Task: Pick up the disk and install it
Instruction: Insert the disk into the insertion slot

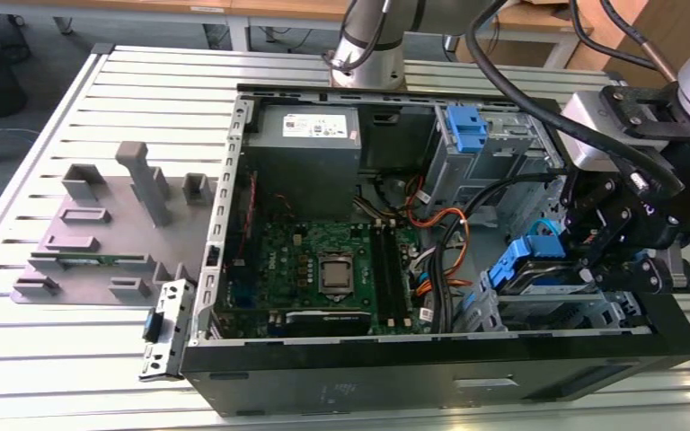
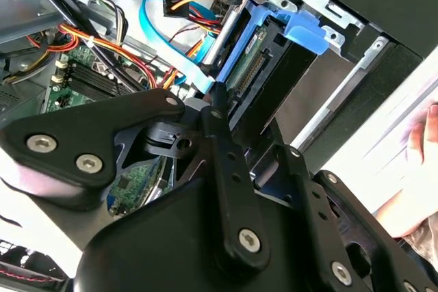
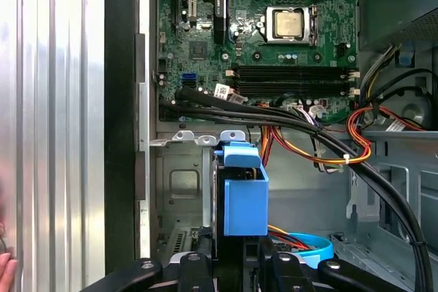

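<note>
The disk [image 1: 535, 268], edged by blue plastic rails, stands on edge in the drive bay at the lower corner of the open computer case [image 1: 441, 373], on the exterior view's right. My gripper [image 1: 575, 260] is shut on the disk from above. In the first wrist view the disk's blue rail [image 3: 243, 193] rises between my black fingers [image 3: 194, 268] over the bay floor. In the second wrist view the disk [image 2: 263, 66] shows edge on with its connector side visible, and one finger [image 2: 217, 104] lies against it.
A grey power-supply box [image 1: 309, 135] and a blue bracket [image 1: 467, 126] sit at the case's far end. The motherboard [image 1: 333, 269] and loose cables [image 1: 441, 242] lie close to the bay. A grey fixture plate [image 1: 105, 224] lies on the table. A person's hand [image 2: 419, 138] is near the case.
</note>
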You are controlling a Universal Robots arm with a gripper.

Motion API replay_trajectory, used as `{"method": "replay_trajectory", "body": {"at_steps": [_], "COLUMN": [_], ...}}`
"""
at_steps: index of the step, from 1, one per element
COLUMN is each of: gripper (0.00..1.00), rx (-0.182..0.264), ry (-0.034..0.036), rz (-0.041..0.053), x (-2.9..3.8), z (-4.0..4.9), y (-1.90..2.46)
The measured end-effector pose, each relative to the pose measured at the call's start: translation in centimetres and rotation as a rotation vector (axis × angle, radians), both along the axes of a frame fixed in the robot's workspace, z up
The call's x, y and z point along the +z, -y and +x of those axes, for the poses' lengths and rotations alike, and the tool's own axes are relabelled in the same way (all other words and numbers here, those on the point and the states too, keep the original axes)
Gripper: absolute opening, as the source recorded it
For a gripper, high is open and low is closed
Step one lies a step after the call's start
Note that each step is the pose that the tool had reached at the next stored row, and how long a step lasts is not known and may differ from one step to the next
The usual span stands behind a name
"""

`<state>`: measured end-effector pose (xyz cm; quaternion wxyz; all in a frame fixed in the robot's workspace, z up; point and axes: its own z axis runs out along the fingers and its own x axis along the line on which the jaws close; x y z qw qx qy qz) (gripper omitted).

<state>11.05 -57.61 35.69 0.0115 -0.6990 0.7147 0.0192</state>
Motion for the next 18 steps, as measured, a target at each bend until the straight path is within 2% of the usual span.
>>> {"method": "replay_trajectory", "body": {"at_steps": [5,6,18], "gripper": [0.36,0.42,0.42], "rx": [0.0,0.0,0.0], "ry": [0.0,0.0,0.0001], "rz": [0.0,0.0003,0.0004], "x": [0.0,0.0,-0.35], "z": [0.0,0.0,-0.31], "y": [0.0,0.0,-0.1]}}
